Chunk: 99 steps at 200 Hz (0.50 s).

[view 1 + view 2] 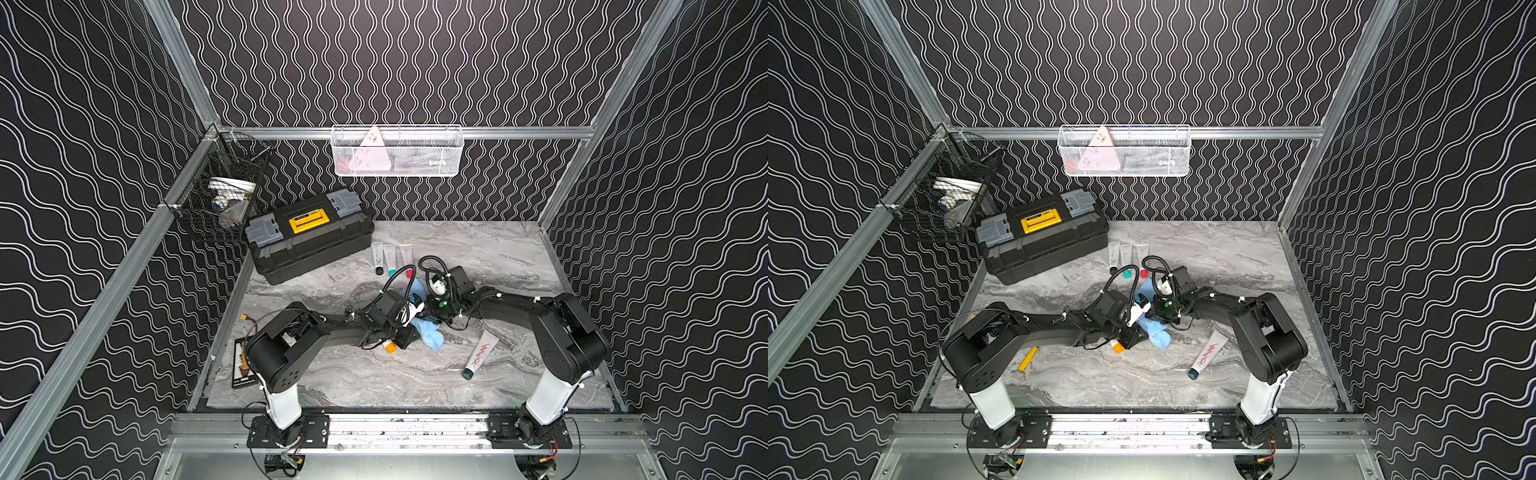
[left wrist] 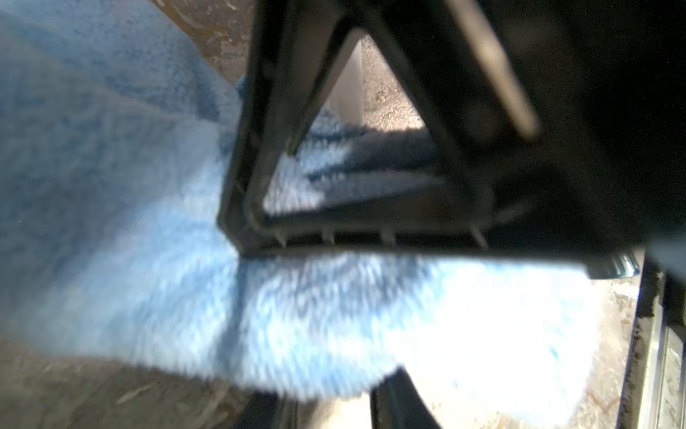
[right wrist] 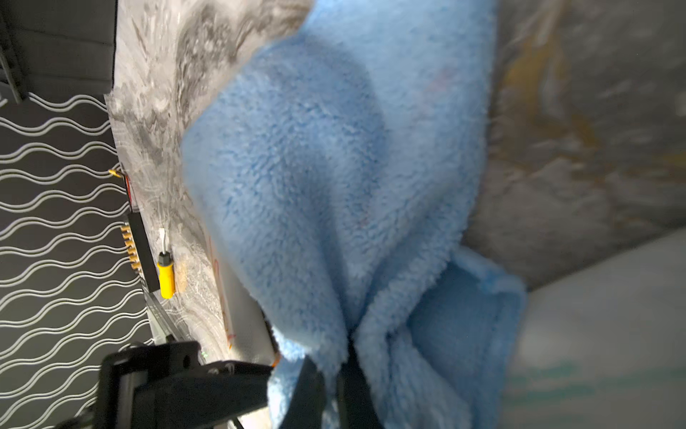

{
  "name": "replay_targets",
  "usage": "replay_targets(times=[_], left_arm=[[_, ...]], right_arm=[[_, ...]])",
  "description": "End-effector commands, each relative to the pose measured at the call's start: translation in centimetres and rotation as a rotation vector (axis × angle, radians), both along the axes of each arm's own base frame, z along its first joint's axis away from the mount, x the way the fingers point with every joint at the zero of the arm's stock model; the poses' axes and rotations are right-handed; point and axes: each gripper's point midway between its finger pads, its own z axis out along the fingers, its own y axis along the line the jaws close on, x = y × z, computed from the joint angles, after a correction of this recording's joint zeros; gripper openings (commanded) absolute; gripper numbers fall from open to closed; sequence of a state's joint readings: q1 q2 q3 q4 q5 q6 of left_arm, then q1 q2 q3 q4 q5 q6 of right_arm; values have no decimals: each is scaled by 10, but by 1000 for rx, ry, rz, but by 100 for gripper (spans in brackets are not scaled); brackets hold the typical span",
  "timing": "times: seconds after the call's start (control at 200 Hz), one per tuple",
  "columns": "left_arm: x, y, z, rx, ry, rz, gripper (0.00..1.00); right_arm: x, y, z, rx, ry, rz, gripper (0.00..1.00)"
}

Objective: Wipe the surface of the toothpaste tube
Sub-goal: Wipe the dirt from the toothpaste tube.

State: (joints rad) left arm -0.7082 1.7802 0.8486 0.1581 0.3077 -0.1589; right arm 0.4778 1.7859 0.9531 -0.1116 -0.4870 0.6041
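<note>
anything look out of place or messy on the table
Three tubes lie in a neat row by the toolbox, but a dark-capped tube lies askew, alone near the right arm. The blue cloth is bunched, not spread.

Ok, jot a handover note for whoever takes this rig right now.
Left gripper: shut on the orange-capped tube.
Right gripper: shut on the blue cloth, which drapes over that tube.
Done: tube and cloth both gripped, cloth on the tube; how much is wiped cannot be told.
Left: finish wiping, then release both.
Spares: row of three tubes and a lettered tube.
</note>
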Motion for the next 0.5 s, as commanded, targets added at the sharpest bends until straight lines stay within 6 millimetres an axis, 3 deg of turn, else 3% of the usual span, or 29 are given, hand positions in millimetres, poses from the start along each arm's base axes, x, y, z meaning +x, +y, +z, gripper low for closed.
replay_targets(times=[0.0,0.255,0.49], left_arm=[[11,-7,15,-46,-72,6,18],[12,-7,17,-51,-75,6,17],[11,-7,17,-52,-76,1,18]], right_arm=[[3,-25,-14,-69,38,-41,0],[25,-70,-25,-109,45,-144,0],[41,-95,-32,-175,36,-188,0]])
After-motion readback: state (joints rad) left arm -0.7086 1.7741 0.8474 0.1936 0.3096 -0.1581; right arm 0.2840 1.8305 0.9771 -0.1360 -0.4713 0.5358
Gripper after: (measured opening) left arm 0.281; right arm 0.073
